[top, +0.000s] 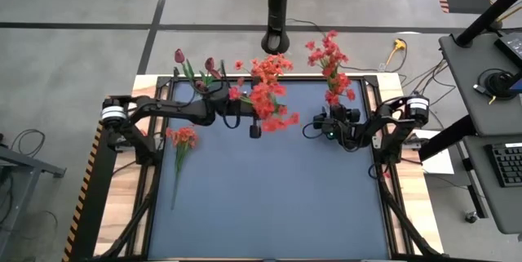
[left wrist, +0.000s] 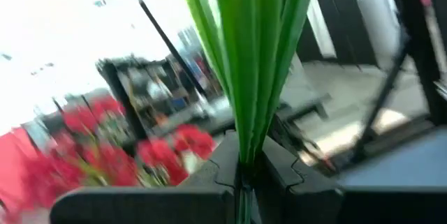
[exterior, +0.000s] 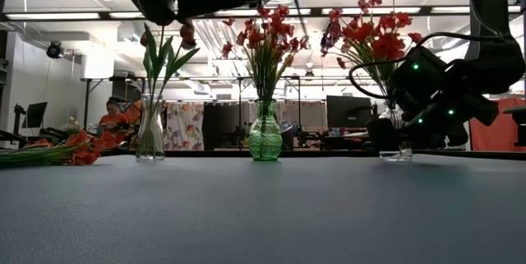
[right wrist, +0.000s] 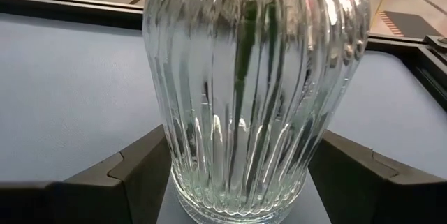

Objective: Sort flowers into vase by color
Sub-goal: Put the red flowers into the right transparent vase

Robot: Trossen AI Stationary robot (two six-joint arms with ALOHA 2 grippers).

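Three vases [exterior: 265,136], one loose flower [top: 181,139].

Illumination is bright and even. In the low view we see long ceiling light strips [exterior: 49,16] overhead; they wash out the upper part of that view, and the arms beneath them read as near silhouettes. The table [top: 269,180] carries only faint, soft shadows in the high view, with no hard edges. The left wrist view is heavily blurred beyond the green stems [left wrist: 251,63]: the stems are fairly sharp, the red blooms [left wrist: 167,151] behind them are out of focus, and the background is overexposed to white. In the right wrist view the ribbed clear glass vase [right wrist: 255,91] is sharp, shows bright specular streaks, and distorts the stems inside.
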